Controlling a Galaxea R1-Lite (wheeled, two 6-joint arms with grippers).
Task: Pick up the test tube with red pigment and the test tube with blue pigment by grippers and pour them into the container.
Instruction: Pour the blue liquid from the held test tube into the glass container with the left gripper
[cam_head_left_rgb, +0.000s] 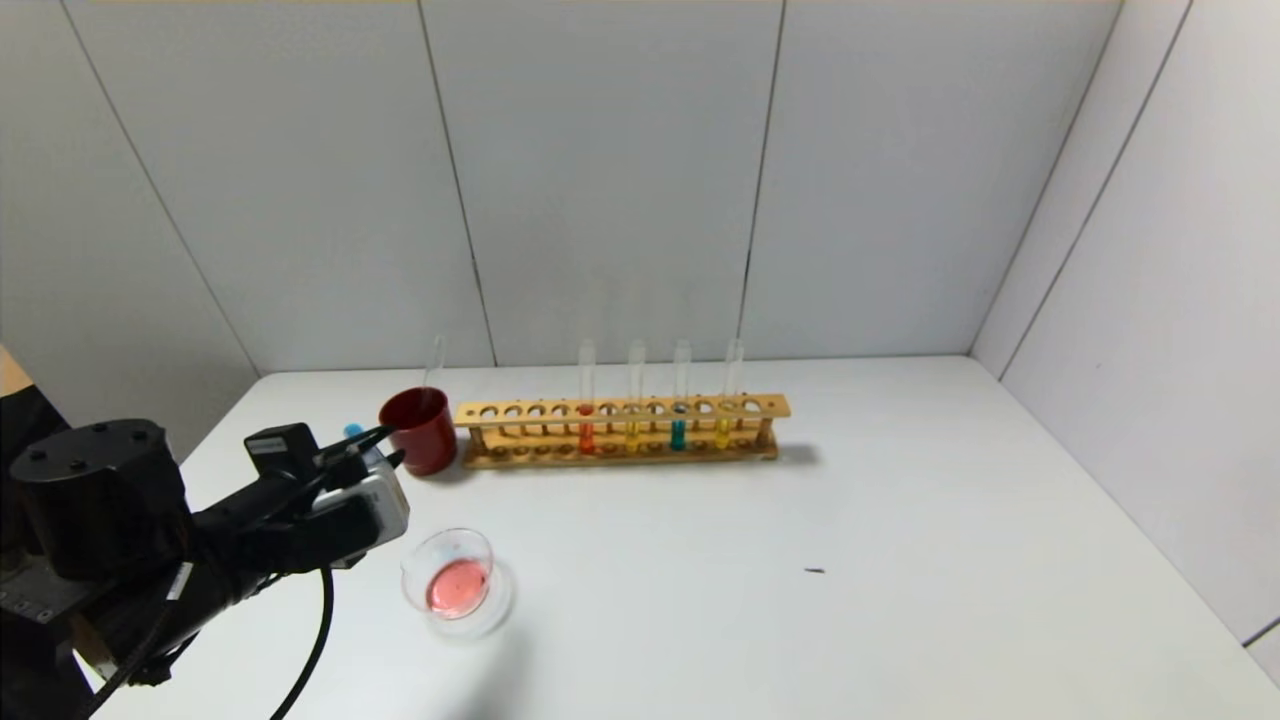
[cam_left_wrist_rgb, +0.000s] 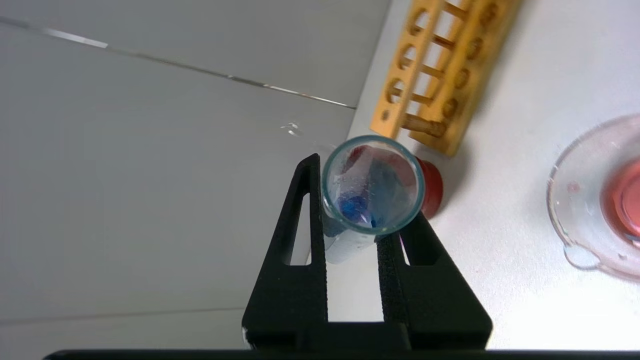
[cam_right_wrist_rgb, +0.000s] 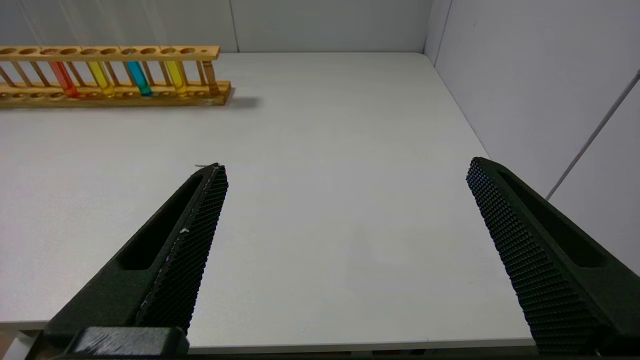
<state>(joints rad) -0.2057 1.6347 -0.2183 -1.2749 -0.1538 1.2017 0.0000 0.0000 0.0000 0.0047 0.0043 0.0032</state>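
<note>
The test tube with blue pigment (cam_left_wrist_rgb: 371, 186) is clamped between the closed fingers of the left gripper (cam_left_wrist_rgb: 350, 227), held out of the rack with its open mouth facing the wrist camera; a small pool of blue liquid sits inside near the lower wall. In the head view only a small blue part of this tube (cam_head_left_rgb: 353, 431) shows above the left gripper (cam_head_left_rgb: 385, 447), which hangs over the table's left side, just beside the dark red cup (cam_head_left_rgb: 421, 429) and above and to the left of the container. How steeply the tube is tilted cannot be judged with confidence.

The container (cam_head_left_rgb: 458, 583), a low clear glass dish with a pouring lip, stands on the white table (cam_head_left_rgb: 900, 560) in front of the cup and holds a shallow pool of pinkish-red liquid. An empty clear tube (cam_head_left_rgb: 435, 362) stands in the red cup.

The wooden test tube rack (cam_head_left_rgb: 620, 431) stands to the right of the cup, near the back wall. It holds four upright tubes, from left to right: the test tube with red pigment (cam_head_left_rgb: 586, 400), a yellow tube (cam_head_left_rgb: 634, 400), a teal tube (cam_head_left_rgb: 680, 397) and a second yellow tube (cam_head_left_rgb: 727, 397).

The right gripper (cam_right_wrist_rgb: 345, 235) is parked above the table's near right edge, well apart from the rack, with its jaws spread wide and nothing between them.
</note>
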